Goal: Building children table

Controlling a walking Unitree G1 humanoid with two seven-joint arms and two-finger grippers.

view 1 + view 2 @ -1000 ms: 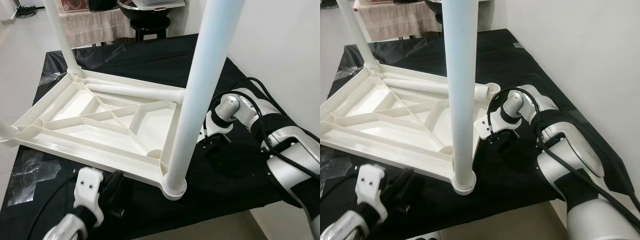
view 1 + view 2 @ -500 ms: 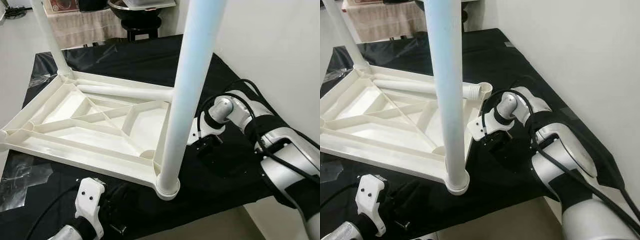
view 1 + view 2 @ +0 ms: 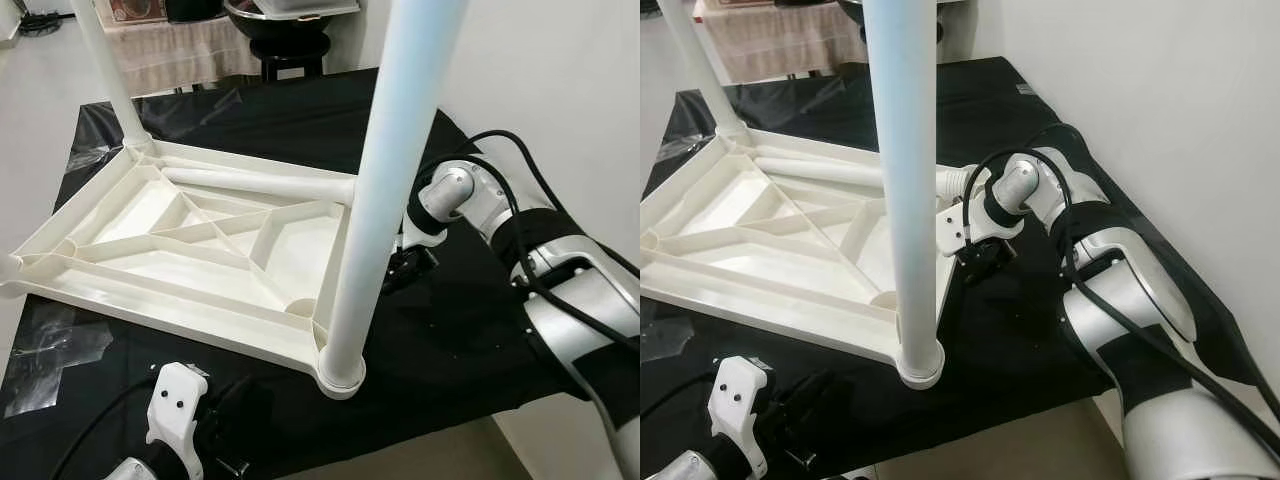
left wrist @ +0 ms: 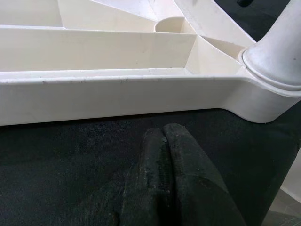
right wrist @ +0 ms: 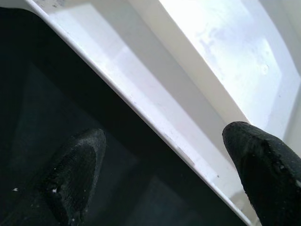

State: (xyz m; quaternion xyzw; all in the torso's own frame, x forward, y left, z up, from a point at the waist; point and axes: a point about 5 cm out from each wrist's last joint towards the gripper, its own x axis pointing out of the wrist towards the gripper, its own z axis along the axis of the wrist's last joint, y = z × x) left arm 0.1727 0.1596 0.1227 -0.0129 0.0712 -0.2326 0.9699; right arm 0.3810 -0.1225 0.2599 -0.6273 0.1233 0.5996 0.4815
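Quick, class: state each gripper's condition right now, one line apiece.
Left gripper: closed, holding nothing, near the tabletop frame.
Right gripper: open, straddling the frame's edge.

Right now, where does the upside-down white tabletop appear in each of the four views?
Left eye view: the tabletop lies left of centre, ribs facing up.
Right eye view: it takes the left half.
Left wrist view: its side rim runs across the upper half.
Right wrist view: its edge crosses the picture diagonally.
Shared landmark: the black cloth under the tabletop.
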